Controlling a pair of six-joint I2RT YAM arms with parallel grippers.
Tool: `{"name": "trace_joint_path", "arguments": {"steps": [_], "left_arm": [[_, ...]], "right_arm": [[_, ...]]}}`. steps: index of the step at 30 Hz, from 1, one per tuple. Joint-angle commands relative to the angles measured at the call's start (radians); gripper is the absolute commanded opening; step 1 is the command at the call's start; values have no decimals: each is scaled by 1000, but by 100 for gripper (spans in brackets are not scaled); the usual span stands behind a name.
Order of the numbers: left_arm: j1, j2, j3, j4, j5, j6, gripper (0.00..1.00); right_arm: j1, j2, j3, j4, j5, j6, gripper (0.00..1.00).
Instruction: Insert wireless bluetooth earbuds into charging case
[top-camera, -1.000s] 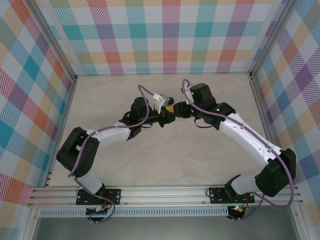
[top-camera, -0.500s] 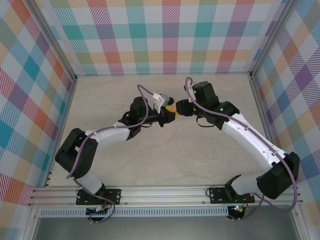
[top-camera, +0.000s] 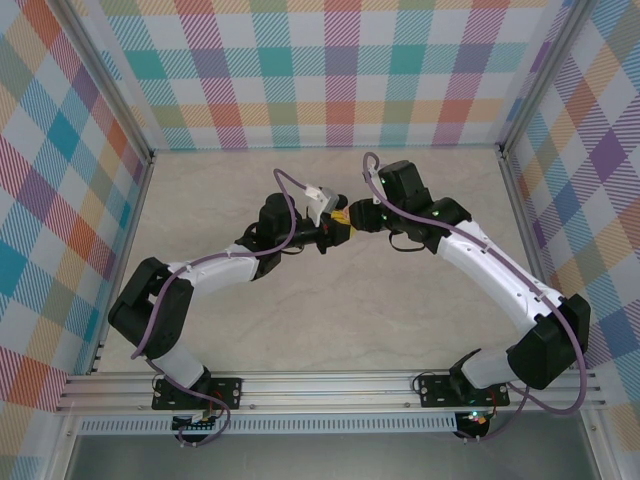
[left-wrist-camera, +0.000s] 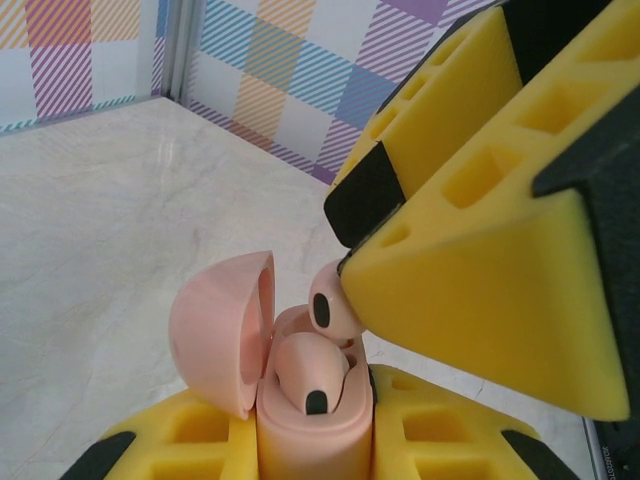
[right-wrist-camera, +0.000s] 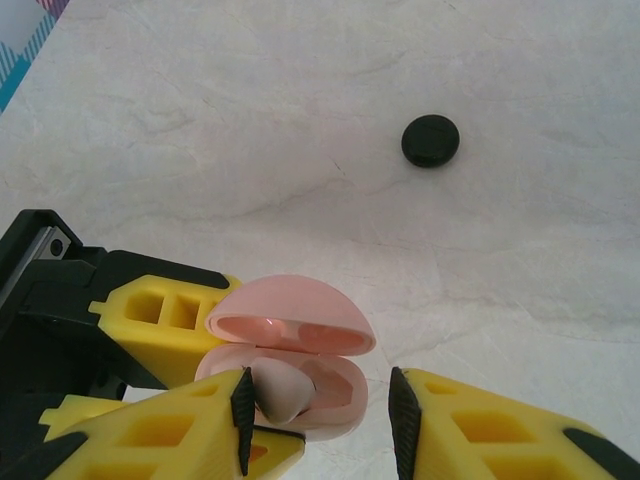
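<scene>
Marble tabletop (right-wrist-camera: 200, 100); left gripper (left-wrist-camera: 312, 452) clenches open pink case (left-wrist-camera: 215, 330) steady. Jaws apart, right gripper (right-wrist-camera: 318, 412) nudges pink earbud (right-wrist-camera: 278, 390) into it.

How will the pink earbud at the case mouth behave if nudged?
The pink earbud looks smooth and rounded, so it probably slips or rolls off the right gripper's pad. Tiny beside the pink case, it is likely very light.

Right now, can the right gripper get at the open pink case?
Probably yes: the left gripper holds the pink case open, and the right gripper hangs right at its mouth, a pink earbud against one finger.
</scene>
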Motion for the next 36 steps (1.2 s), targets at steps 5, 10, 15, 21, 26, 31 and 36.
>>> {"name": "trace_joint_path", "arguments": {"steps": [5,10,15,21,26,31,36], "left_arm": [[-9,-43,-4,9,-21,24,5],[-10,-42,-4,13,-19,24,5],[-10,-47,-7,17,-8,25,5],[-10,-47,-4,22,27,21,5],[-10,-56,-11,18,-15,24,5],[-10,-53,-6,16,-29,14,5],[-10,-48,2,20,-29,8,5]], "right_arm": [[6,-2,26,-32,17,13,43],[5,-2,25,-39,29,14,43],[5,-2,26,-43,39,20,43],[5,7,34,-45,23,20,43],[6,-5,27,-46,25,18,43],[6,-17,19,-34,-9,9,43],[5,-19,16,-26,-49,-6,43]]}}
